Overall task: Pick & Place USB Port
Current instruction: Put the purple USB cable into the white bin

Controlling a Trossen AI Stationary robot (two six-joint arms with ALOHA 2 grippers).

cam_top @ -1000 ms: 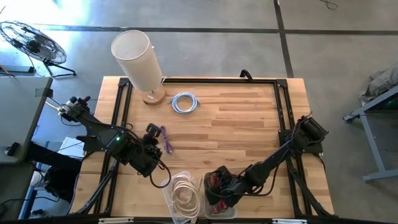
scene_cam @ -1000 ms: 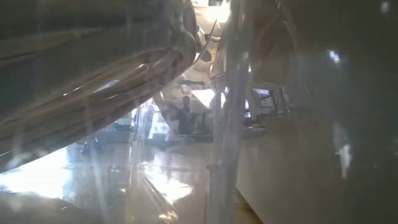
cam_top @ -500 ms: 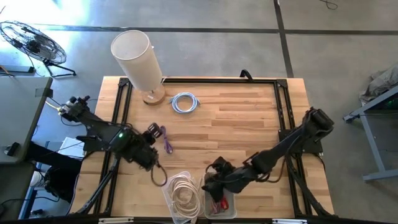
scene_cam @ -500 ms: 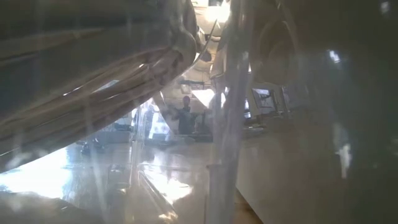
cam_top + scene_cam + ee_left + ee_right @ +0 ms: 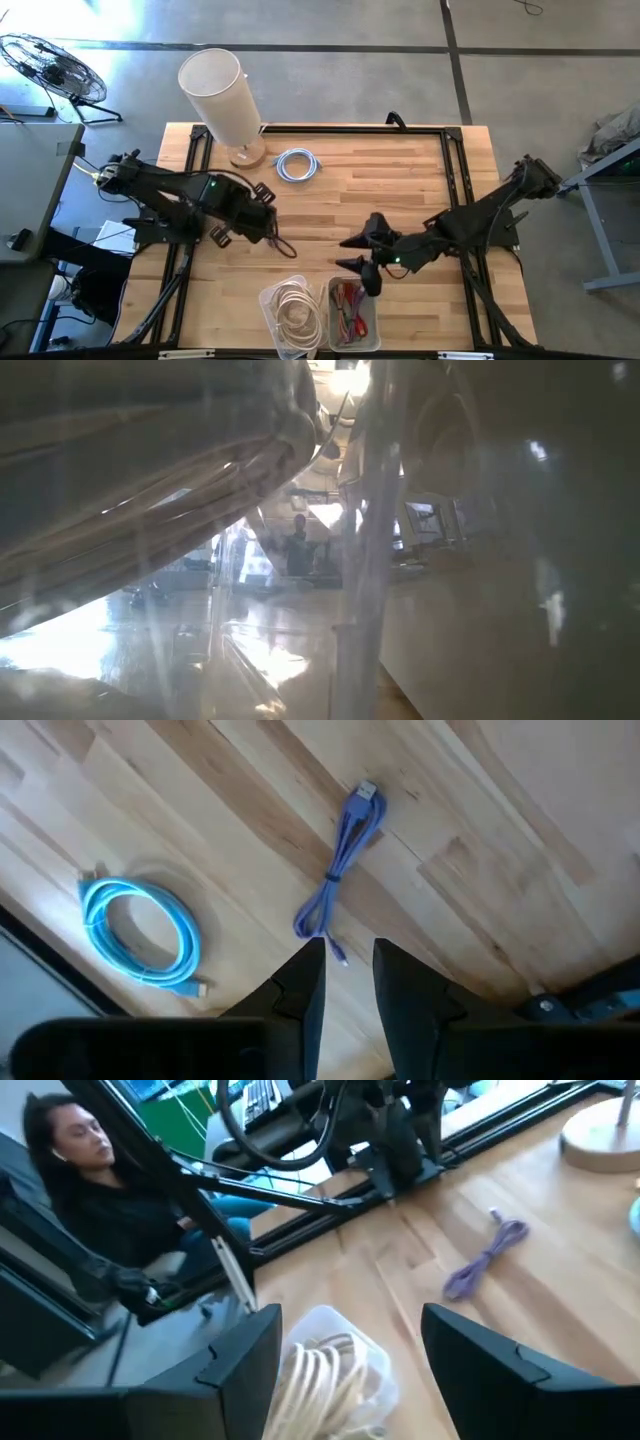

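On the wooden worktop (image 5: pixel 400 190), left of the middle, the left hand (image 5: pixel 268 215) hangs above a purple cable (image 5: pixel 345 855) that is bundled with a tie and ends in a silver plug. Seen from the left wrist, the cable lies flat just ahead of the two dark fingertips (image 5: pixel 310 970), untouched, and those fingers stand a narrow gap apart with nothing between them. A coiled light blue cable (image 5: pixel 296 165) lies farther back on the worktop, near a white cylinder lamp (image 5: pixel 222 95) on a round wooden foot. Toward the front edge sit two clear tubs: one (image 5: pixel 292 310) holds coiled cream cables, the other (image 5: pixel 352 312) holds red and mixed cables. The right hand (image 5: pixel 360 252) hovers just behind the second tub, its fingers spread wide and empty. From its wrist view the purple cable shows well apart from it, and a person (image 5: pixel 110 1210) in dark clothes sits beyond the worktop
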